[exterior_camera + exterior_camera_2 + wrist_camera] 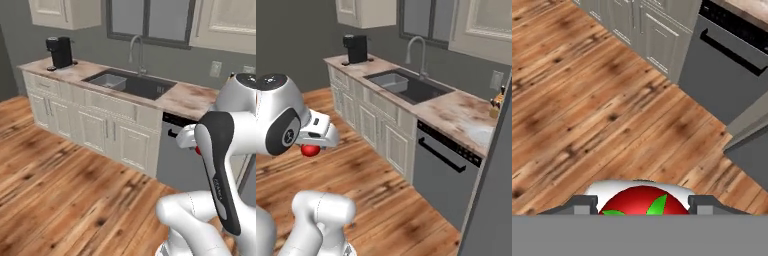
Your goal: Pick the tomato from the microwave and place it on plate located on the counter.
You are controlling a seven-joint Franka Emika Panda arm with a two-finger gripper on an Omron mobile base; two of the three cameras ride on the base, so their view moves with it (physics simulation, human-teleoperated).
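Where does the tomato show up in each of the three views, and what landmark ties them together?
Left base view: the tomato is a red sliver at right, just behind the dark forearm.
Right base view: at left, under the white hand, above the wood floor.
Hand view: bottom centre, between the fingertips, green stem facing the camera.
Shared landmark: the grey dishwasher under the counter.

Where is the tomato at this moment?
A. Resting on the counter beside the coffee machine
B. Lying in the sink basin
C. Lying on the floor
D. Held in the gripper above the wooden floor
D: the tomato sits between the fingers of the gripper, with the wooden floor below it.
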